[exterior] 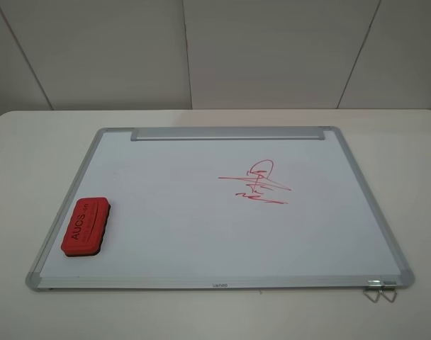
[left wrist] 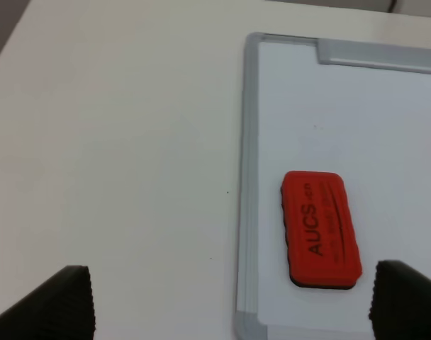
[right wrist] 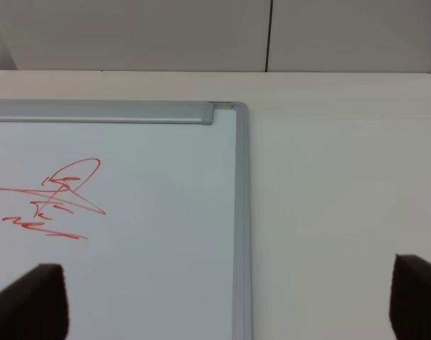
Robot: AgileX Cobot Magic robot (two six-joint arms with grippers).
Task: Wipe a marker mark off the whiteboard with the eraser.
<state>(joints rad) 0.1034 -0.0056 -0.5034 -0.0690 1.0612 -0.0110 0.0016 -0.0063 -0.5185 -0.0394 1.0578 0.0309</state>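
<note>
The red rectangular block eraser [exterior: 86, 227] lies on the silver-framed whiteboard [exterior: 166, 205] near its left edge, well apart from the red scribbled marker mark [exterior: 256, 181]. The left claw [left wrist: 233, 301], fingers spread, should be centred over the eraser's narrow sides before closing.

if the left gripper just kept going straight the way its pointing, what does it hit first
Probably the white board's silver-grey frame at its edge, with the red block eraser just to one side of that line. The left gripper has its jaws wide open. Depth is unclear, so it might meet the bare white table instead.
</note>
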